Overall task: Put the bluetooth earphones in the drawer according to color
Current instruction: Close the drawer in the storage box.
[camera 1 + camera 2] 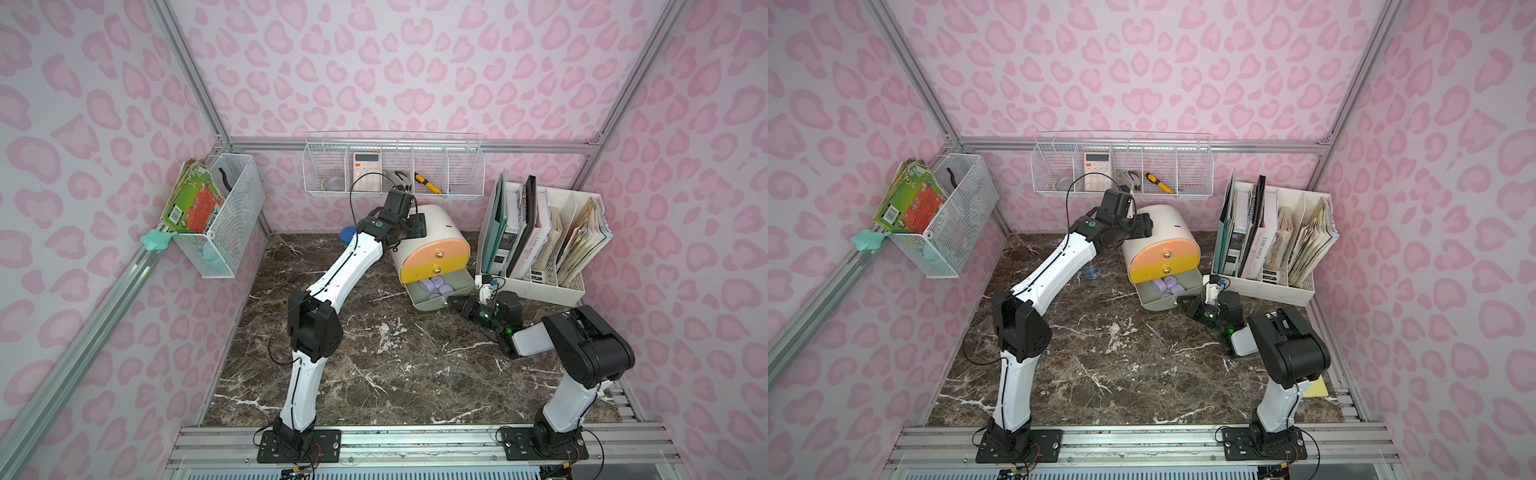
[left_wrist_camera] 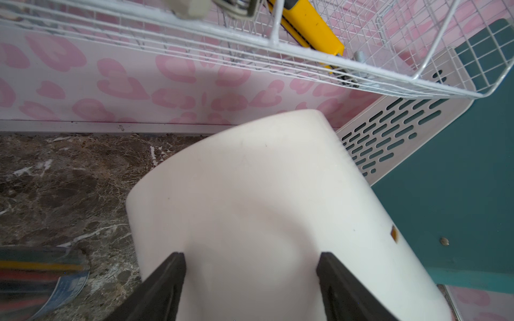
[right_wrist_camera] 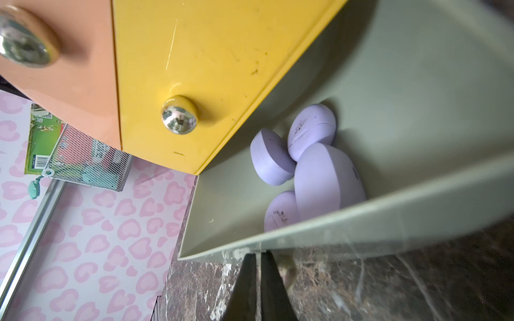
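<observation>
Right wrist view puts the right pincer (image 3: 257, 254), jaws shut on nothing, low over the brown marble desk (image 3: 375, 291), with the pulled-out pale grey-green plastic drawer (image 3: 361, 219) just ahead of its tips; four lilac pebble-shaped earphone cases (image 3: 328, 178) lie inside, beyond that front wall. Closing looks next — push square on the front, slowly, while the left pincer (image 2: 250, 255), jaws apart, braces the white arch-topped cabinet (image 2: 250, 180) beneath it.

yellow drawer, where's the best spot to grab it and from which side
Pinch the round metal knob in the middle of the front of the yellow drawer, coming straight at that face. The front is flat and shut, so only the knob sticks out. The open grey-green drawer juts out below, so stay above its rim.
</observation>
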Available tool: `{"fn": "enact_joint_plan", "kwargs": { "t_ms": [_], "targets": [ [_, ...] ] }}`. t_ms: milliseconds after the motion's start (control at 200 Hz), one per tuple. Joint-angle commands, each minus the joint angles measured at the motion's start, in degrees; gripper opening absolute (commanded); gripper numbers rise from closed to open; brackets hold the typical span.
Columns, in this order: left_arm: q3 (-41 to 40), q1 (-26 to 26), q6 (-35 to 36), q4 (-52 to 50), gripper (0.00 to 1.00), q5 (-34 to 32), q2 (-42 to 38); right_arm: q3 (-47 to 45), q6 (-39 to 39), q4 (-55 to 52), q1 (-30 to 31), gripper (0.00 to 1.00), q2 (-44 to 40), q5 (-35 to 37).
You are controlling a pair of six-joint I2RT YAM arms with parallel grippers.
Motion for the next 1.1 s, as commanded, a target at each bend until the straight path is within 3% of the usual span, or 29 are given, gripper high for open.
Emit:
{"fn": "enact_joint_plan", "kwargs": {
  "t_ms": [0, 400, 720, 1100],
  "targets": [
    [-1.2, -0.1, 1.3, -12.7, 0.79, 1.9, 1.1, 1.7, 2.7, 7.6, 1.2, 0.1, 2.4, 2.6],
    [-3.7, -0.2, 1.0, -12.0, 0.78, 2.9, -0.3, 6.1, 5.9, 15.2, 3.1, 0.07, 10.0, 6.9],
    [-5.6, -0.1, 0.5, -11.3, 0.78, 3.8, -1.7, 11.3, 7.3, 16.6, 4.3, 0.04, 16.0, 10.4],
    [-6.9, -0.8, -1.1, -11.4, 0.77, 5.5, -3.8, 14.8, 7.1, 13.7, 5.5, 0.03, 17.3, 12.0]
  ]
}}
